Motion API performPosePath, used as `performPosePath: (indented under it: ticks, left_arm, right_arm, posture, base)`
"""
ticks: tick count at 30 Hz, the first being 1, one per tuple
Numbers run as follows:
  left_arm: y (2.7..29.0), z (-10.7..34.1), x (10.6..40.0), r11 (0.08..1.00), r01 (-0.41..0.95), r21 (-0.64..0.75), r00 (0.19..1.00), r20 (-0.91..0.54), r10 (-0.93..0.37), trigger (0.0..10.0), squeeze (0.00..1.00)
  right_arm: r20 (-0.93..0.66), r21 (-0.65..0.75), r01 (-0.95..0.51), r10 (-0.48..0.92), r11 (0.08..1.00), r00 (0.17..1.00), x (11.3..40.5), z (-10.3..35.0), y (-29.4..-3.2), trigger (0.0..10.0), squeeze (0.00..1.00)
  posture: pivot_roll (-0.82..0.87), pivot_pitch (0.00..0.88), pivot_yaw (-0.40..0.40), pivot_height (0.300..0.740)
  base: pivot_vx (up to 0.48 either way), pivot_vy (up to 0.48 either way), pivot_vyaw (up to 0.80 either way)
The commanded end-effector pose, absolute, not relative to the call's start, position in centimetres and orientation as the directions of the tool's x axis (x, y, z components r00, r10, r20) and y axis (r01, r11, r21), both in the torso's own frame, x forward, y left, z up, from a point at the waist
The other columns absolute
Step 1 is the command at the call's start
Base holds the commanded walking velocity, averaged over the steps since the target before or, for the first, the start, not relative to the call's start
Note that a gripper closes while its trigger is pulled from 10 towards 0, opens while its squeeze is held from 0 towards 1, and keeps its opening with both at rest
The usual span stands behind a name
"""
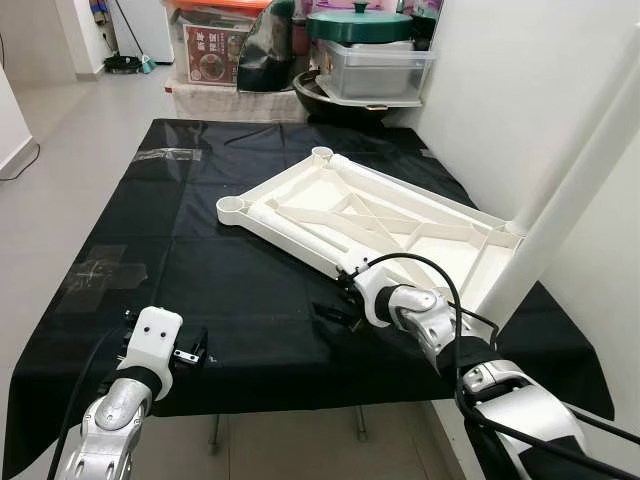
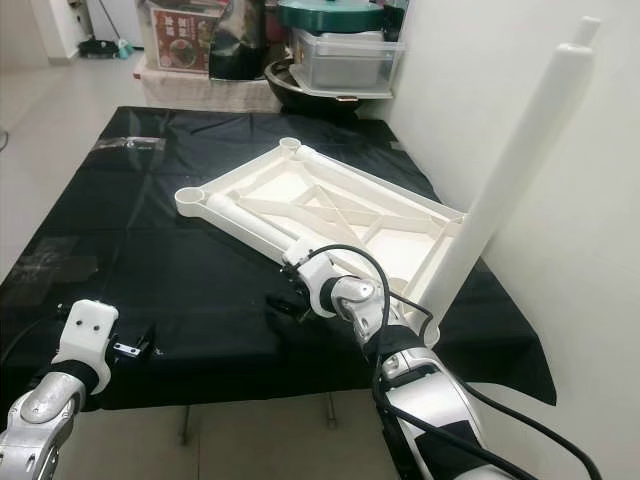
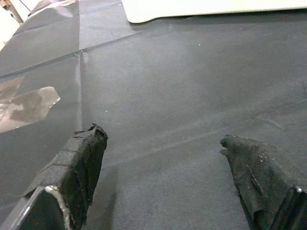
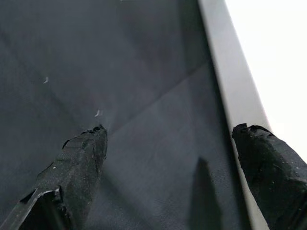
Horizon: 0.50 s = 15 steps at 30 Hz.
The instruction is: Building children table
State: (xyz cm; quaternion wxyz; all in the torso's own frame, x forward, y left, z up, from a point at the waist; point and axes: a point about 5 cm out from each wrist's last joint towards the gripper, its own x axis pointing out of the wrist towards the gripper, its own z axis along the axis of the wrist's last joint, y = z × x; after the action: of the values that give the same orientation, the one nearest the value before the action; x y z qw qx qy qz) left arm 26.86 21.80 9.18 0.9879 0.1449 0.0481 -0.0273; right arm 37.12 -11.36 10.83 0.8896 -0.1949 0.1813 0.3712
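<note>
While the white plastic table panel lies upside down on the black-clothed tabletop, assembly appears to be at an early stage. One leg, a smooth white tube with a narrowed plug end, stands tilted at the panel's corner nearest the robot; whether it is fully seated cannot be told. Two round sockets on the panel's far-from-wall side, one at each corner, stand open, with a loose tube and another lying inside the panel beside them. By judgement, at least those legs remain to be fitted.

Panel underside is moulded, glossy, with raised rim and crossed stiffening ribs. Cloth is matt woven fabric with fold creases and patches of clear tape.

Right pincer moves just beside the panel's near rim, fingers spread, grasping nothing; fingertips wear frayed black fabric. Left pincer hovers well apart from the panel over the cloth's near edge, likewise released and empty.

Storage boxes and a green-lidded pot stand beyond the panel.
</note>
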Motion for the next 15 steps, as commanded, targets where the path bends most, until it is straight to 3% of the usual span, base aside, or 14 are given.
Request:
performPosePath:
  ticks: [1, 6, 12, 15]
  left_arm:
    - [21.4, 9.0, 27.0, 0.959, 0.073, 0.273, 0.993, -0.110, -0.044, 10.0, 0.00]
    - [21.4, 9.0, 27.0, 0.959, 0.074, 0.272, 0.993, -0.110, -0.045, 10.0, 0.00]
    - [21.3, 8.7, 26.8, 0.961, 0.074, 0.266, 0.992, -0.115, -0.045, 10.0, 0.00]
    - [21.2, 8.7, 26.8, 0.961, 0.076, 0.265, 0.992, -0.116, -0.046, 10.0, 0.00]
  right_arm:
    - [-0.512, -0.225, -0.711, 0.540, 0.666, 0.668, 37.1, 10.2, -12.3, 10.0, 0.00]
    - [-0.499, -0.226, -0.682, 0.518, 0.696, 0.694, 37.4, 10.5, -12.6, 10.0, 0.00]
    - [-0.260, -0.126, -0.599, 0.556, 0.791, 0.789, 39.1, 14.6, -11.9, 10.0, 0.00]
    - [-0.242, -0.118, -0.592, 0.555, 0.798, 0.796, 39.3, 15.0, -11.8, 10.0, 0.00]
  posture:
    - [0.19, 0.000, -0.131, 0.740]
    - [0.19, 0.000, -0.133, 0.740]
    - [0.19, 0.000, -0.133, 0.740]
    - [0.19, 0.000, -0.133, 0.740]
  base:
    - [0.000, 0.000, 0.00]
    - [0.000, 0.000, 0.00]
    - [0.000, 0.000, 0.00]
    - [0.000, 0.000, 0.00]
